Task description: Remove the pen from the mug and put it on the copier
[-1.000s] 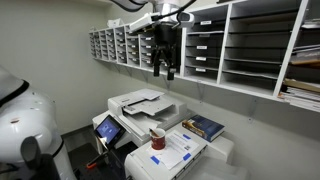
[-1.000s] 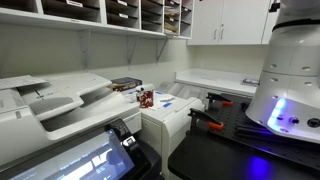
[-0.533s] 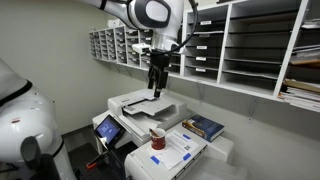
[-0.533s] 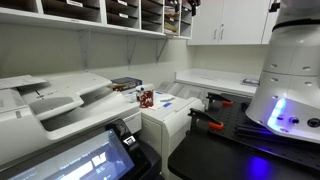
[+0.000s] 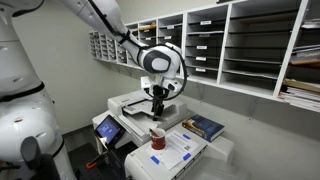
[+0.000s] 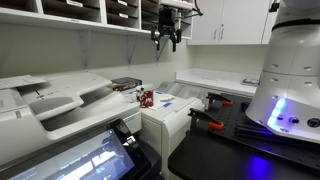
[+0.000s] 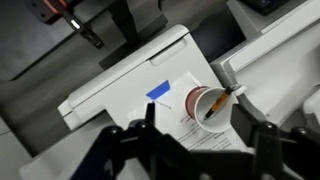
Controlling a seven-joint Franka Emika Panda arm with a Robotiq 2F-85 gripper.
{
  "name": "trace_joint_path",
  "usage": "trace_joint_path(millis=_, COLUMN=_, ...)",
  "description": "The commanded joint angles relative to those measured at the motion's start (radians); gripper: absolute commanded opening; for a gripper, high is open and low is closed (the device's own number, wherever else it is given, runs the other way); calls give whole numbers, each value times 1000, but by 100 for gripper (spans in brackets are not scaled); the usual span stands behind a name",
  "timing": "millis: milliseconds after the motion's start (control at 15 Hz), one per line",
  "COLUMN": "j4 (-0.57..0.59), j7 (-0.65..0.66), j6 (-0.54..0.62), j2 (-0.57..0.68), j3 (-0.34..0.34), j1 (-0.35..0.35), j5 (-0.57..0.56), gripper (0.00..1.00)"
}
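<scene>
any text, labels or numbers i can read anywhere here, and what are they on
No text in these pictures can be read.
Sheet under the mug: printed lines and a blue patch, too blurred to read.
Copier screen: lit, but its contents are too blurred to read.
Book: the cover print is too small to read.
Mug: no lettering shows.

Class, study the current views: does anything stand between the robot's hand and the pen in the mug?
Nothing visible does. The hand hangs open above the mug with only air between them; the pen leans against the rim, its upper end free.
</scene>
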Motion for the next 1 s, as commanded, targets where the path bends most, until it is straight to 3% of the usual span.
trace_joint_path(millis=0, j4=24, j7=78, j6=55, j2=102, j3=12, j1=22, j5=11, gripper=52)
trace_joint_path(millis=200, j4=51, j7=110, j6=89, j2=193, j3=11, j1=39, j5=14, gripper=46)
trace_joint_path(millis=600, j4=133, j7=140, j6=118, j2=337, j3=15, j1=70, j5=48, gripper=61)
trace_joint_path(millis=933, j4=205, j7=185, j6=121, j2=461, j3=20, j1=108, j5=128, gripper=56)
